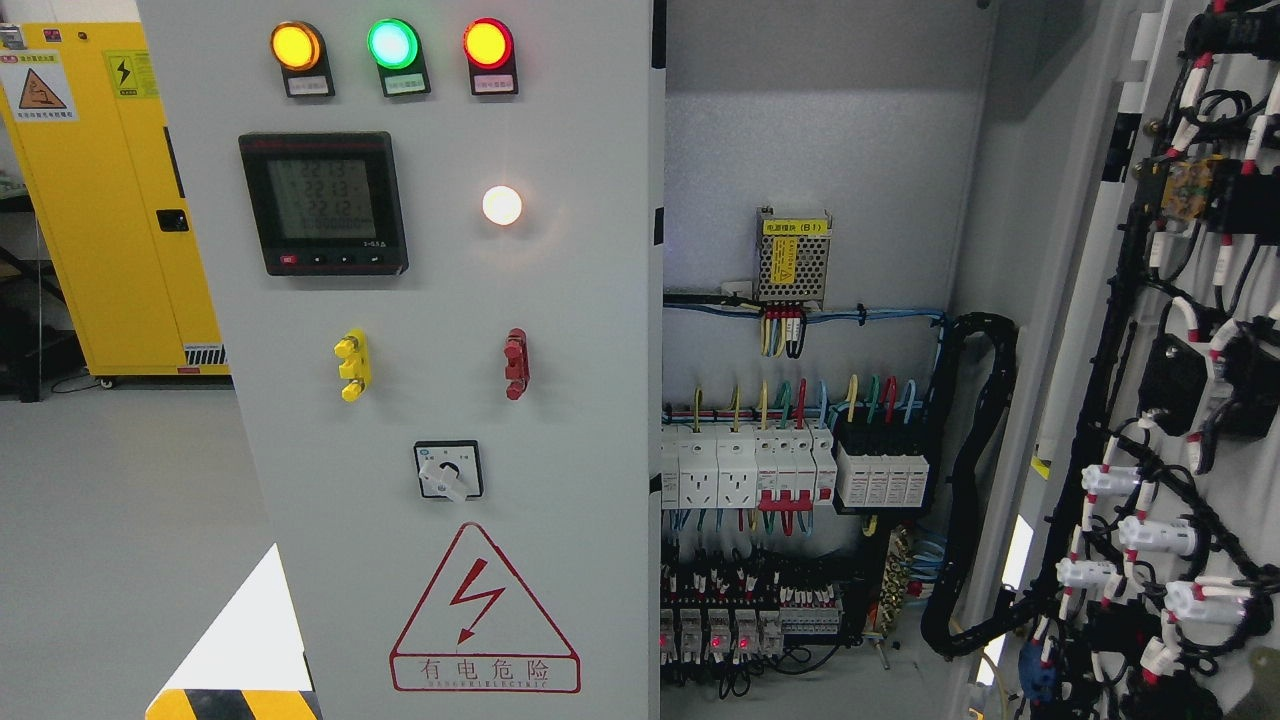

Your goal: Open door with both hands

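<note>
A grey electrical cabinet fills the head view. Its left door (pixel 450 300) stands shut, with three indicator lamps, a digital meter (pixel 323 203), a yellow handle (pixel 353 365), a red handle (pixel 516 363), a rotary switch (pixel 448 471) and a red warning triangle. The right door (pixel 1170 400) is swung wide open, showing its wired inner side. The cabinet interior (pixel 800 450) shows breakers, a power module and cables. Neither of my hands nor arms is in view.
A yellow safety cabinet (pixel 110 200) stands at the back left on the grey floor (pixel 120 520). A black cable bundle (pixel 975 480) loops between the interior and the open door. A white and yellow-black marked patch (pixel 250 650) lies at the lower left.
</note>
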